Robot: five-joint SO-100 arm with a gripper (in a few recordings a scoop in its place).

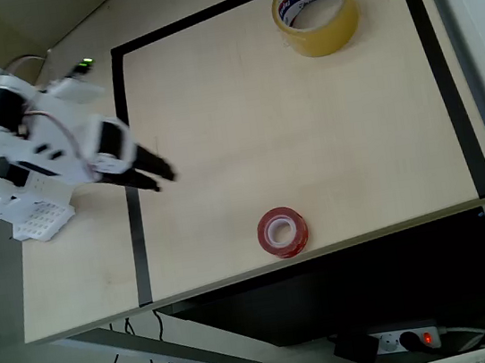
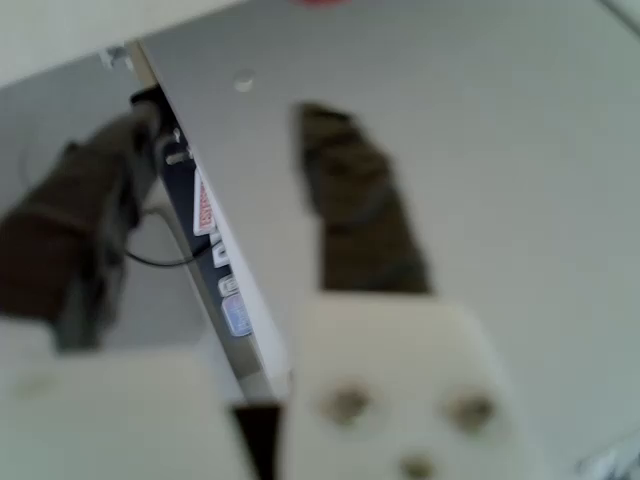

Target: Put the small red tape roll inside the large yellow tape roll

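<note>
The red roll [image 1: 283,232] lies flat on the table [image 1: 244,127], near the front edge in the overhead view, its hole facing up. The yellow roll [image 1: 315,10] lies flat too, far away in the back corner, inside the black tape border [image 1: 128,161]. The two are well apart. The arm's gripper [image 1: 158,175] hangs over the left border line, near neither roll and holding nothing. In the wrist view its two dark fingers [image 2: 355,215] stand clearly apart, so the pincer is open.

I think the red roll is light and stiff, a hard ring that will not bend under pressure. Its glossy side may be slippery. A good hold would be across the wall, one finger inside the hole and one outside, or both fingers around the outside. The yellow ring is wide, so its hole looks large enough for the red one to drop in flat.
</note>
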